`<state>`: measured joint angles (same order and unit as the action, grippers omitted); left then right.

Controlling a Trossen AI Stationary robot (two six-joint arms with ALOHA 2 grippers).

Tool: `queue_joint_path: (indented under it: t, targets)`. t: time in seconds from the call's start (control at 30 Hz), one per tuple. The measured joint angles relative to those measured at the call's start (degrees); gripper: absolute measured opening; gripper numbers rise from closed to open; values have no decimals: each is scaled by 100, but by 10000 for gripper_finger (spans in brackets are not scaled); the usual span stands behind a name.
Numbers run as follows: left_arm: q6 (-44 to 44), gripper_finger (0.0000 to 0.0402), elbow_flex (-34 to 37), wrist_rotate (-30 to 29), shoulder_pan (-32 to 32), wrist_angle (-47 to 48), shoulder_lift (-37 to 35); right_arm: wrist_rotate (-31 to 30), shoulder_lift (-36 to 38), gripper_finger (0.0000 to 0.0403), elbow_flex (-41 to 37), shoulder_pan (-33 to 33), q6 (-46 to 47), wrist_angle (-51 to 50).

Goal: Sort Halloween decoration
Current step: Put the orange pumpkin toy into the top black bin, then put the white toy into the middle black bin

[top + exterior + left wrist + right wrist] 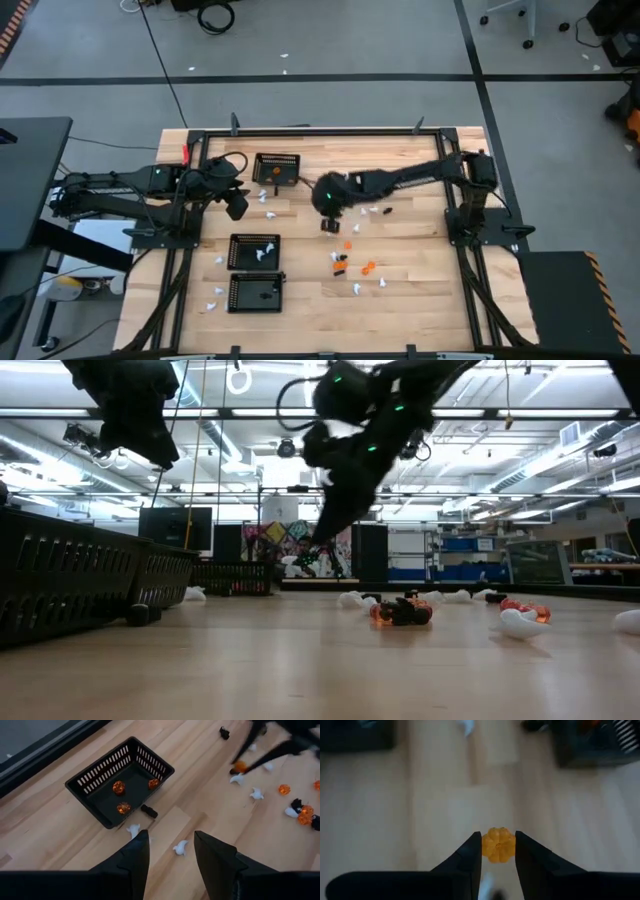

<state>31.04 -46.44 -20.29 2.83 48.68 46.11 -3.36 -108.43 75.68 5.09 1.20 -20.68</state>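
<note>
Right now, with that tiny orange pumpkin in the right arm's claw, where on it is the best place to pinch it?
Across its rounded sides, at the widest part, coming straight down from above. The orange pumpkin is a squat ribbed ball, so opposite flanks give the fingers matching surfaces. That is how the right claw holds it, one finger on each flank, lifted off the table.

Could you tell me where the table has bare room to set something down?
Bare wood lies along the table's near right side, below the scattered pieces, and at the far edge right of the basket with orange pieces. It is crowded around the three baskets and under the right end effector.
</note>
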Motion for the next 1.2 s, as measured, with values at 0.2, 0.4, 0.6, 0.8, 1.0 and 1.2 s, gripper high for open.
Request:
queue_joint_path:
  t: [0.2, 0.4, 0.6, 0.8, 1.0, 1.2]
  targets:
    - [119, 162, 0, -1, 0, 81, 2, 348, -931, 103, 1469, 517, -143, 10]
    - [282, 162, 0, -1, 0, 110, 2, 491, -1866, 103, 2976, 868, -141, -238]
    - [471, 162, 0, -1, -7, 120, -1, 633, -2756, 103, 4115, 1145, -101, -802]
    - [641, 162, 0, 2, -7, 136, 2, 667, -3120, 118, 4676, 1236, -99, -1285]
    - [644, 162, 0, 1, -7, 135, 2, 768, -3120, 158, 4684, 1290, -100, -1262]
    - [590, 162, 0, 18, -7, 136, 2, 780, -3052, 169, 4684, 1362, -97, -1458]
